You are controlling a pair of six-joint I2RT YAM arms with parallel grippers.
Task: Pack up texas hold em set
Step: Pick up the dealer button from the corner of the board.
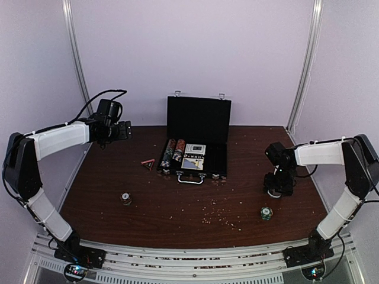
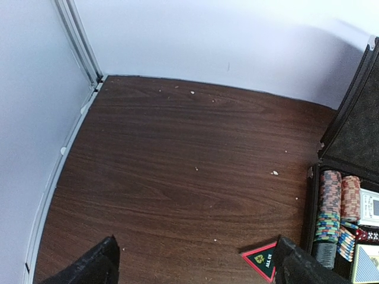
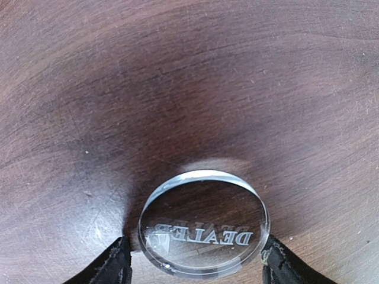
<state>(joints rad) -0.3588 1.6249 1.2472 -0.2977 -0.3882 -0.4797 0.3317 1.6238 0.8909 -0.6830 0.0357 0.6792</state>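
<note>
The texas hold em set's black case point(image 1: 198, 118) stands open at the back middle, lid upright, with striped chips point(image 1: 172, 152) and card decks point(image 1: 195, 149) in its tray. A clear round dealer button point(image 3: 204, 228) lies flat on the table at the right. My right gripper point(image 3: 194, 260) is low over it, open, one finger on each side of the button's rim. My left gripper point(image 2: 194, 248) hangs open and empty above the table left of the case. A red-edged "ALL IN" triangle point(image 2: 261, 260) lies by its right finger point(image 2: 296, 263). Rows of chips point(image 2: 331, 201) show in the case.
A small stack of chips point(image 1: 126, 199) sits on the table at the front left. Another stack point(image 1: 266, 213) sits at the front right, close to my right gripper point(image 1: 276, 190). Crumbs are scattered over the dark wood. White walls close in the back and both sides.
</note>
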